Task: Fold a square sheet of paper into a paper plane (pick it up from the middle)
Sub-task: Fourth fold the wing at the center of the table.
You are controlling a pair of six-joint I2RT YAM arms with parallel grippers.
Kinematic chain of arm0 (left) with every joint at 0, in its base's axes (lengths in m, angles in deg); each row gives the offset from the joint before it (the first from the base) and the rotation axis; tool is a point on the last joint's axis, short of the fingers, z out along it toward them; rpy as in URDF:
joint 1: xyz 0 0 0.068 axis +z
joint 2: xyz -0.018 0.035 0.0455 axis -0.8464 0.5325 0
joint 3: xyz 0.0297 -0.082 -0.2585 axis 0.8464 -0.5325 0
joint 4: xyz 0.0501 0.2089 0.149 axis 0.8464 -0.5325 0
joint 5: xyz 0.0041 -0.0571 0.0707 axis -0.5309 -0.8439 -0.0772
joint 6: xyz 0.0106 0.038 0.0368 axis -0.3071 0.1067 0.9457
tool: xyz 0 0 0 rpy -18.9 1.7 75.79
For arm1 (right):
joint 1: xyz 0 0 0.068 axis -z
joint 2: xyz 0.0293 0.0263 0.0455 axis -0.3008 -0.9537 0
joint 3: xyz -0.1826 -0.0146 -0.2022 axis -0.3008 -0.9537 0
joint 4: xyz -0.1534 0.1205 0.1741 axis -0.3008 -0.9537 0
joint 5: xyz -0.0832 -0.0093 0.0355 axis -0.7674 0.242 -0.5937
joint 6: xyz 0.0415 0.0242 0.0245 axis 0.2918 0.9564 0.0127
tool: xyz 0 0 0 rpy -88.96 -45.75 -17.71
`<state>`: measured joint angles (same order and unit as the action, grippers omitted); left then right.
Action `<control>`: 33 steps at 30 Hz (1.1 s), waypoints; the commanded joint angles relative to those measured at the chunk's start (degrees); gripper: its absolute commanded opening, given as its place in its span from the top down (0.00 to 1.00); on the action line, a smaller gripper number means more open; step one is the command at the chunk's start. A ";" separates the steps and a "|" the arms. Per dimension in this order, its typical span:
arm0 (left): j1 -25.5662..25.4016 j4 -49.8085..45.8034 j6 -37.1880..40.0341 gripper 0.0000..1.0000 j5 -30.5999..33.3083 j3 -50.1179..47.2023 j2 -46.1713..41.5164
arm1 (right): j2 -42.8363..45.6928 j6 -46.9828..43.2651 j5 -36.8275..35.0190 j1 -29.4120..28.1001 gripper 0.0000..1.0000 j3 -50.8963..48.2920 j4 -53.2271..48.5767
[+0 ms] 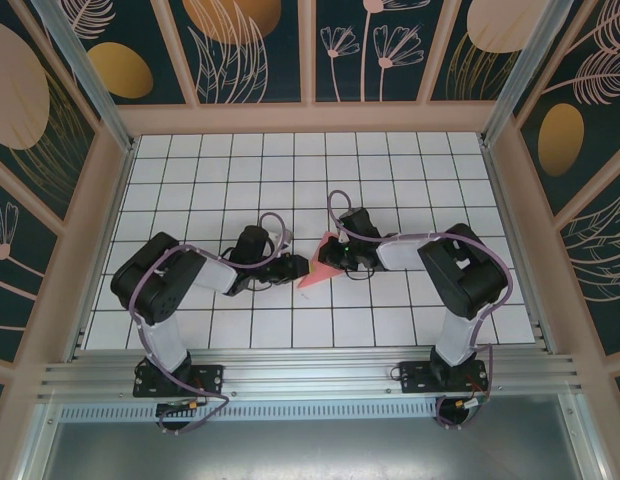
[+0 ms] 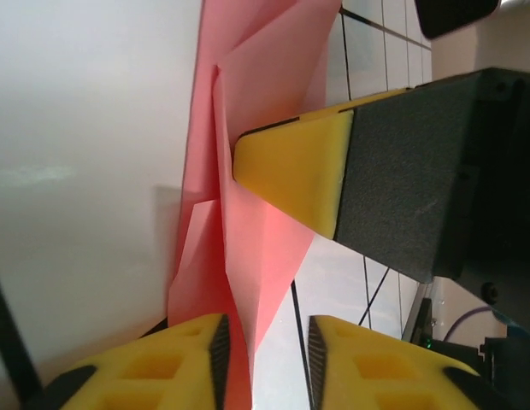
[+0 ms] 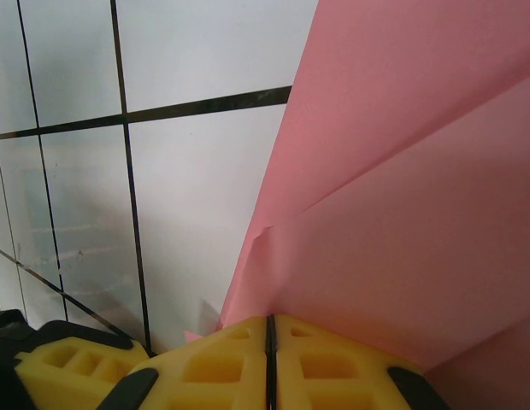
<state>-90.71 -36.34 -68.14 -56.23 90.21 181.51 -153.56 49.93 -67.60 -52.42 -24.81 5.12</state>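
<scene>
Enclosure: panelled walls [image 1: 250,40] printed with leaves and flowers stand beyond the grippers and out to both sides of them.
Table: a white top [image 1: 240,170] ruled with a black grid lies under both grippers and runs well past them on every side.
Rail: an aluminium rail [image 1: 310,375] carries both arm bases, well behind the grippers.
Left arm: the left arm [image 1: 165,285] bends low over the table and ends in the left gripper [image 1: 293,268], with a purple cable [image 1: 273,222] looping above its wrist.
Right arm: the right arm [image 1: 460,265] reaches in from the other side and ends in the right gripper [image 1: 330,257], so the two grippers sit tip to tip.
Sheet of paper: the salmon-pink sheet of paper [image 1: 314,273], folded into creased layers, sits between the two grippers. One pointed corner lies just beside the left gripper's tip. Whether it touches the table cannot be told.
Left gripper: released, its jaws parted with a clear gap. The paper's edge runs into that gap, close along one yellow finger [image 2: 162,363] and apart from the other.
Right gripper: clenched on the sheet of paper. In the right wrist view its yellow fingers [image 3: 214,363] press together and the paper fans out ahead of them. In the left wrist view one of its pads lies flat against the paper, just ahead of the left gripper.
</scene>
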 commanded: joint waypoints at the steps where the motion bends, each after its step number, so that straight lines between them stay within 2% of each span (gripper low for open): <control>1: 0.46 -9.20 4.24 0.63 5.79 0.45 -4.62 | -2.28 -1.20 -2.89 0.31 0.89 0.88 -3.97; 4: 0.45 -11.29 5.65 0.69 6.34 0.87 -9.35 | -2.25 -1.52 -2.69 0.26 0.89 1.30 -4.09; 7: 0.45 -9.61 5.44 0.92 2.91 0.79 -12.57 | -2.31 -1.60 -2.62 0.30 0.89 1.54 -4.16; 10: 0.45 -9.32 6.04 0.98 -1.86 1.84 -12.40 | -2.33 -1.40 -2.51 0.34 0.89 1.58 -3.98; 12: 0.45 -9.14 6.11 1.00 -5.48 2.62 -10.28 | -2.47 -1.36 -2.21 0.30 0.89 1.56 -3.77; 17: 0.41 -6.10 4.53 1.00 -7.14 2.34 -5.90 | -2.46 -1.22 -2.15 0.34 0.89 1.69 -3.78; 26: 0.26 -2.16 2.23 1.00 -7.50 3.06 -1.56 | -2.42 -1.27 -1.90 0.31 0.89 1.81 -4.00; 33: 0.10 -4.88 4.27 1.00 -5.96 4.08 0.61 | -2.45 -1.29 -1.81 0.32 0.89 1.87 -4.04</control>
<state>-90.45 -41.34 -65.03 -61.95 92.98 180.70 -154.08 49.71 -67.62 -52.42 -23.46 3.70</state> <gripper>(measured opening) 0.050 0.113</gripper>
